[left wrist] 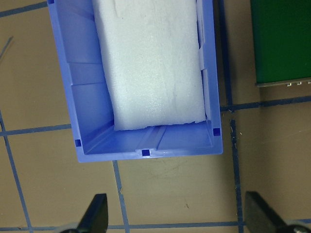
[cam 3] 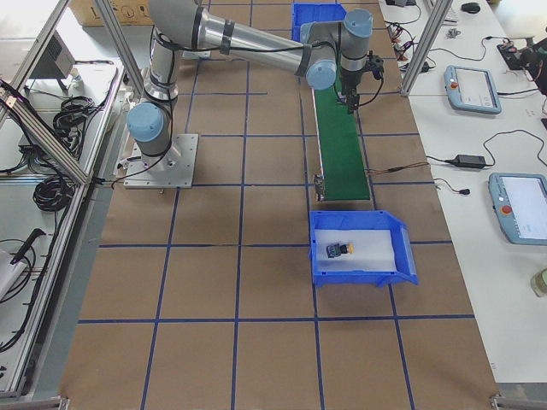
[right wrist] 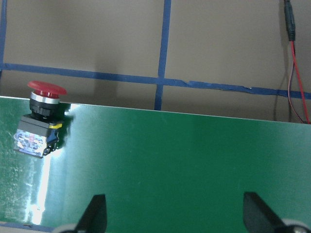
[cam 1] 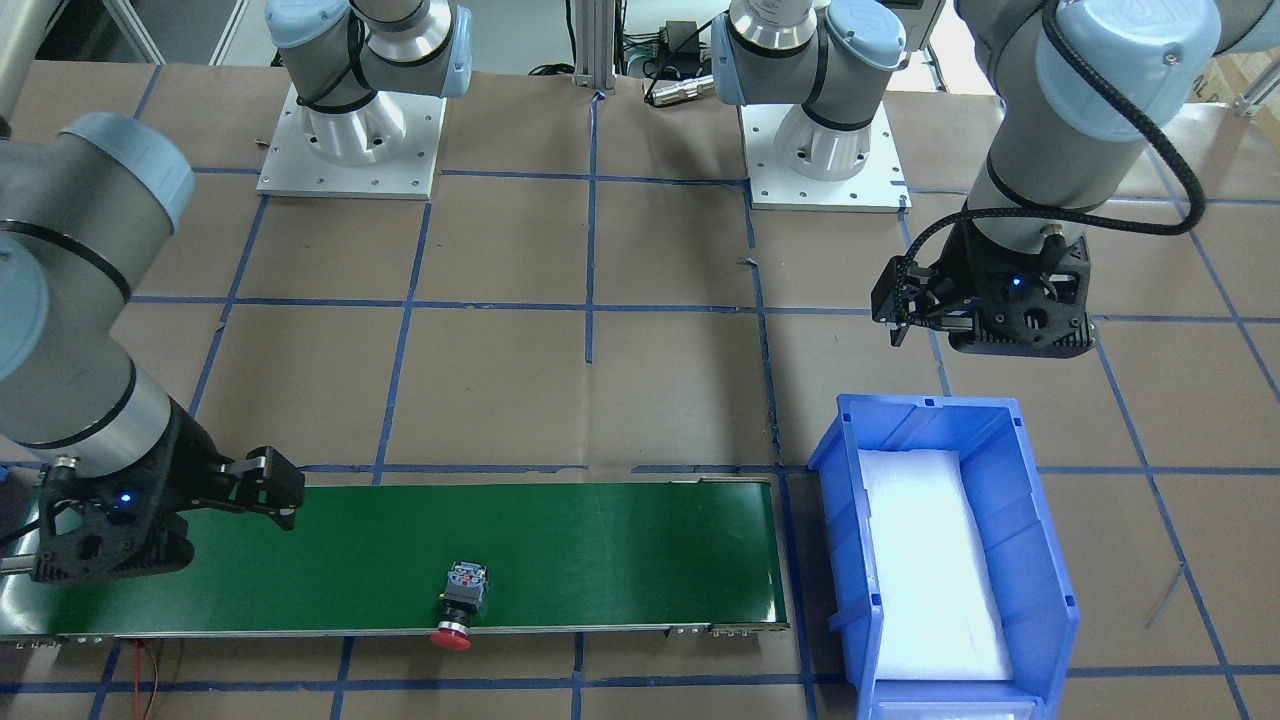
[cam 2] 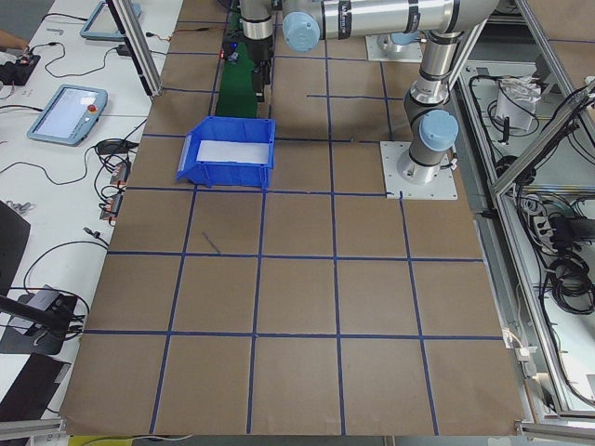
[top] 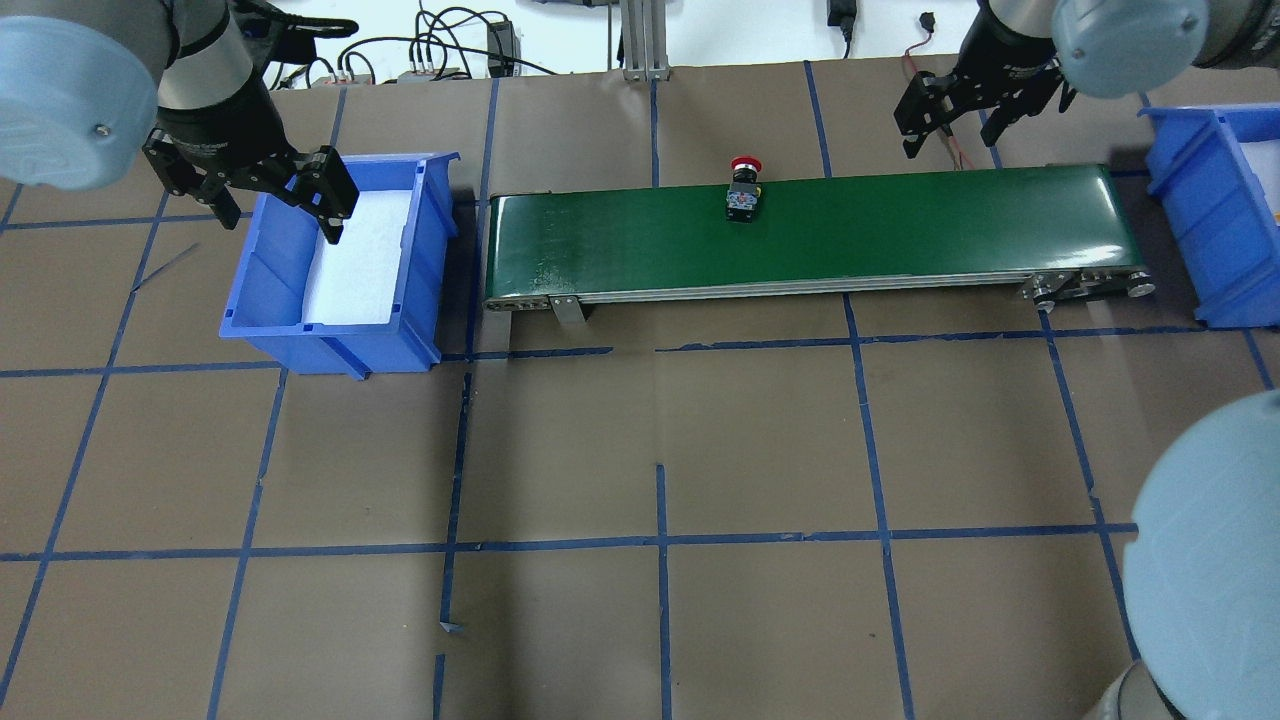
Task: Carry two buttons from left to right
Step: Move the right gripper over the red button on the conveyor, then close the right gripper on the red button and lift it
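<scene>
Right gripper [right wrist: 174, 216] open over green conveyor belt [right wrist: 184, 165]. Red-capped push-button [right wrist: 41, 124] lies mid-belt, cap overhanging edge; yellow-capped push-button [cam 3: 339, 249] in right blue plastic bin [cam 3: 363, 277]. Left gripper [left wrist: 177, 216] open above foam-lined left blue bin [left wrist: 85, 102]. Brown-paper table [top: 760, 440], blue tape grid [top: 662, 541].

red button [cam 1: 460, 605] lies sideways on the green belt [cam 1: 620, 550], yellow button [cam 3: 339, 249] inside a blue bin [cam 3: 363, 278].

No words, numbers, brand names or signs are showing clearly enough to read. The red button [right wrist: 40, 120], lying on the green belt [right wrist: 194, 160], is carrying a small coloured label, too blurred to make out.
</scene>
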{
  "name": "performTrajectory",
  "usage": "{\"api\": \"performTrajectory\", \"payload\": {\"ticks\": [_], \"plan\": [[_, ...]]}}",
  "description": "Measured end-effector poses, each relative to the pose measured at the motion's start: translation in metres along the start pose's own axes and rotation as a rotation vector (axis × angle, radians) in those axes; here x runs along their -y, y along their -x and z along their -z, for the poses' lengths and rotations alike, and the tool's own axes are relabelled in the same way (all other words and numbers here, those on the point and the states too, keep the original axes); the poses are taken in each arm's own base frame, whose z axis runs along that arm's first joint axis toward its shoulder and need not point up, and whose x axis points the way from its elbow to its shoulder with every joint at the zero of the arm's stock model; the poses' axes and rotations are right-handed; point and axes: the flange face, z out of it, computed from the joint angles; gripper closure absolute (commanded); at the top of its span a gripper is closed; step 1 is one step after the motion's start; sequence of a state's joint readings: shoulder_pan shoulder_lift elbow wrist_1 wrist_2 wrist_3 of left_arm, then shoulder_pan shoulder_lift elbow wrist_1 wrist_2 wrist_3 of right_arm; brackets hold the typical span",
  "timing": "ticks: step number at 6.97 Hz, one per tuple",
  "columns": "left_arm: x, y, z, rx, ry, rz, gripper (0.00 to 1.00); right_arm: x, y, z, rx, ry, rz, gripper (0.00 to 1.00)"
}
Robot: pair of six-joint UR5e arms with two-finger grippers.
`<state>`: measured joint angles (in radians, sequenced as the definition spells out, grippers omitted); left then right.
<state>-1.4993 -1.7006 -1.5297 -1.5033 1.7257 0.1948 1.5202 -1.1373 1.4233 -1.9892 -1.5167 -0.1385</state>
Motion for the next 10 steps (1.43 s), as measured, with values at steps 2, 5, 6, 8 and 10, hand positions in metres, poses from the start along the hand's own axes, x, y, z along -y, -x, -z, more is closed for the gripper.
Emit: {"api": "performTrajectory", "payload": {"ticks": [2, 5, 6, 8, 10], "plan": [[-0.001, 0.0, -0.003, -0.002, 0.006, 0.0, 0.0, 0.01, 0.035, -0.037, 0.001, -0.023, -0.068, 0.01], [0.001, 0.001, 0.002, 0.0, -0.005, -0.001, 0.0, 0.015, 0.065, -0.075, 0.01, -0.031, -0.133, 0.01], [0.001, 0.0, 0.002, -0.001, -0.006, -0.003, 0.0, 0.015, 0.066, -0.079, 0.009, -0.028, -0.139, 0.01], [0.001, -0.002, -0.001, -0.006, 0.0, -0.005, 0.0, 0.014, 0.068, -0.083, 0.005, -0.021, -0.166, 0.01], [-0.003, -0.005, 0.002, -0.007, -0.005, -0.011, 0.0, 0.014, 0.07, -0.085, 0.005, -0.021, -0.177, 0.02]]}}
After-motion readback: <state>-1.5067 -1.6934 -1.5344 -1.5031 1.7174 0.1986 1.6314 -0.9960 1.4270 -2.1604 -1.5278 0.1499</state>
